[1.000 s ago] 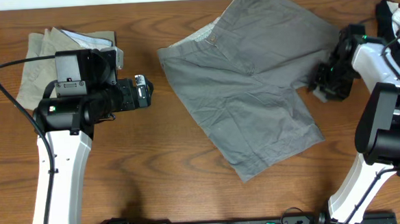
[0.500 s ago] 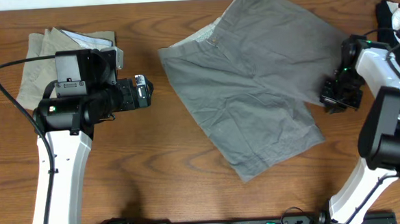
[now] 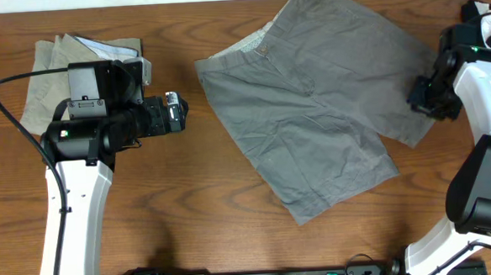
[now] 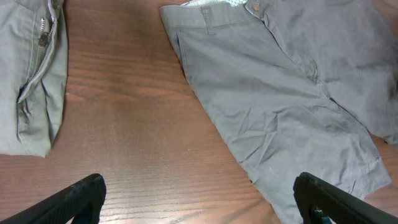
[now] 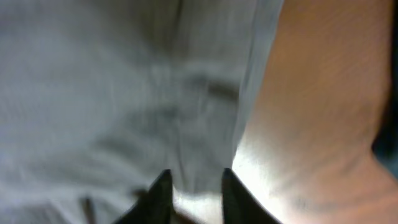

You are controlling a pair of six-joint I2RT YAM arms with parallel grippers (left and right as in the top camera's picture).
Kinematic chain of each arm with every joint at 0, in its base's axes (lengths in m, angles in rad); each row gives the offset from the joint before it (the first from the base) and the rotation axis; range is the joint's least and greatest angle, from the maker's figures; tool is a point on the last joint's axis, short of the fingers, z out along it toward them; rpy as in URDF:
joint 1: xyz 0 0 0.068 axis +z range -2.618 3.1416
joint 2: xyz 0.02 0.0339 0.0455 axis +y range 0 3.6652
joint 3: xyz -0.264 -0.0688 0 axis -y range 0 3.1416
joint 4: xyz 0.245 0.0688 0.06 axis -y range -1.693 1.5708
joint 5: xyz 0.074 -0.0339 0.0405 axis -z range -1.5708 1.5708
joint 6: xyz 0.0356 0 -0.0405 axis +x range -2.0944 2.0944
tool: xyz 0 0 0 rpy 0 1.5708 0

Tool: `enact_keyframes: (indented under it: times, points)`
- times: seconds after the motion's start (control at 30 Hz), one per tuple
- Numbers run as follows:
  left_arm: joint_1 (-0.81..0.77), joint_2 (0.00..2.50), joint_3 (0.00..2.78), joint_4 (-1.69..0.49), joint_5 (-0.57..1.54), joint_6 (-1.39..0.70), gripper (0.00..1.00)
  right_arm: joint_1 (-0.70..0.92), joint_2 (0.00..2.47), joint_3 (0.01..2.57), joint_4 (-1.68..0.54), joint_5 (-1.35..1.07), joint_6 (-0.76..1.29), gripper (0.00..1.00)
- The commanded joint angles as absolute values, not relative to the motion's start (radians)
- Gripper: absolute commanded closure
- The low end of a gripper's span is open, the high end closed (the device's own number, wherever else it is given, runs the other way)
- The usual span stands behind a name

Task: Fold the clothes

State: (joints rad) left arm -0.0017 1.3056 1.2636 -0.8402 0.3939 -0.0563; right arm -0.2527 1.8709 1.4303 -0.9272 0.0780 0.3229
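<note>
Overhead, one pair of mid-grey cotton shorts [image 3: 311, 109] lies opened out across the centre and upper right of the brown wooden tabletop [image 3: 191, 216]. Its waistband is towards the upper middle and its two legs run to the right and lower right. The right arm's fingers [image 3: 429, 103] sit at the hem of the right-hand leg, probably to draw that leg flat before a fold. The left arm's fingers [image 3: 177, 114] hover at centre left, apart from the cloth and seemingly waiting. Three garments are in view: the grey pair, one folded beige-khaki pair of shorts [image 3: 48, 72] at upper left, and one black-and-white garment [image 3: 483, 15] at the upper right edge. There are two arms.

In the left wrist view, the two black fingers [image 4: 84, 196] show at the lower corners, spread wide with nothing between them. The grey shorts [image 4: 280, 106] fill the right half and the khaki pair [image 4: 31, 81] the left edge, with bare wood between.

The right wrist view is blurred. The two fingers [image 5: 160, 193] stand close together at the bottom with nothing held between them, above the pale grey cloth. Tabletop [image 5: 311, 93] shows at right.
</note>
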Motion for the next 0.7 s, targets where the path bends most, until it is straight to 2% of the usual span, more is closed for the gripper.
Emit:
enact_keyframes:
  times: [0.0, 0.17, 0.37, 0.67]
  points:
    - [-0.001, 1.306, 1.280, -0.841, 0.403, -0.061, 0.02, -0.289, 1.882, 1.417, -0.810, 0.049, 0.392, 0.91]
    - [-0.001, 1.306, 1.280, -0.840, 0.403, -0.062, 0.02, -0.323, 1.944, 1.417, -0.593, -0.042, 0.419, 0.98]
    - [-0.001, 1.306, 1.280, -0.841, 0.404, -0.062, 0.02, -0.324, 2.066, 1.417, -0.469, -0.033, 0.419, 0.99]
    - [-0.001, 1.306, 1.280, -0.870, 0.404, -0.062, 0.02, -0.405, 2.135, 1.422, -0.415, 0.210, 0.363, 0.99]
